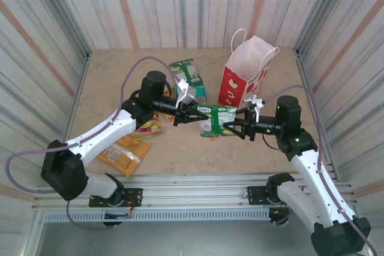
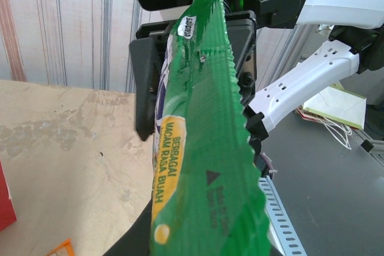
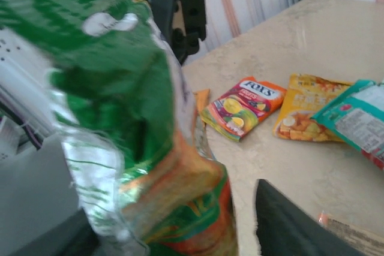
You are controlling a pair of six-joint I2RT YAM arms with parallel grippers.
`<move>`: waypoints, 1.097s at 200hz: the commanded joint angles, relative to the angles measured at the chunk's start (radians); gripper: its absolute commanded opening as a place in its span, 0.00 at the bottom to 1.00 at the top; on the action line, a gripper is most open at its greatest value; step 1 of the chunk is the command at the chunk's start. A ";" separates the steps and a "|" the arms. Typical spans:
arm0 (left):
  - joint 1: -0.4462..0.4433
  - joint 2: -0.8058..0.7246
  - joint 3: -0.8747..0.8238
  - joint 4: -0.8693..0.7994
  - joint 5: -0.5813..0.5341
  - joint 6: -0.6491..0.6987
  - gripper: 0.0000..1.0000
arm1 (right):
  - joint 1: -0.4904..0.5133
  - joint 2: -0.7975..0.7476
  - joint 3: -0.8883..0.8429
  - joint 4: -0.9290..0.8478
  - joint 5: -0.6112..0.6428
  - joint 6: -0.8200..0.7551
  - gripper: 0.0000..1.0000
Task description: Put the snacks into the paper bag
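Left claw (image 1: 193,114) pinching the left end of one green packet (image 1: 215,119), which hangs above the desk (image 1: 186,157) between the two arms. Right claw (image 1: 231,125) at the packet's opposite end, its dark fingers (image 2: 144,88) standing on either side of the crimped edge; they stand just apart from the foil, not yet pressing it. In the left wrist view the packet runs edge-on away from the camera, with dark lettering on a yellow band down its face. Paper bag (image 1: 240,82): one, red with white shapes, upright at the back right of the desk, mouth open and white inside, white loop handles raised. The held packet lies just in front of the bag and lower than its mouth, outside it. Packets on the desk, counted: one second green packet (image 1: 189,76), flat, at the back, left of the paper bag; one red and yellow-green candy bag (image 3: 243,105), near the left arm; one yellow-orange bag (image 3: 307,109), just beside the candy bag; one larger orange pouch (image 1: 123,154), at the near left, partly under the left arm; one teal packet, by the flat green one; one small orange-brown packet, below the held one. Green packets: two in all, one in the air, one lying flat.
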 commanded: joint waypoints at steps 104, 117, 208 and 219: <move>0.027 -0.045 0.043 -0.008 -0.432 -0.120 0.62 | 0.001 -0.066 0.105 0.030 0.341 0.127 0.02; 0.035 -0.066 0.031 -0.008 -0.536 -0.158 0.71 | 0.003 -0.047 0.155 0.031 0.474 0.196 0.02; 0.039 -0.124 0.001 -0.074 -0.838 -0.203 0.72 | 0.140 0.369 0.660 -0.128 1.425 0.490 0.00; 0.039 -0.127 0.003 -0.081 -0.849 -0.203 0.72 | 0.153 0.438 0.728 -0.180 1.493 0.506 0.00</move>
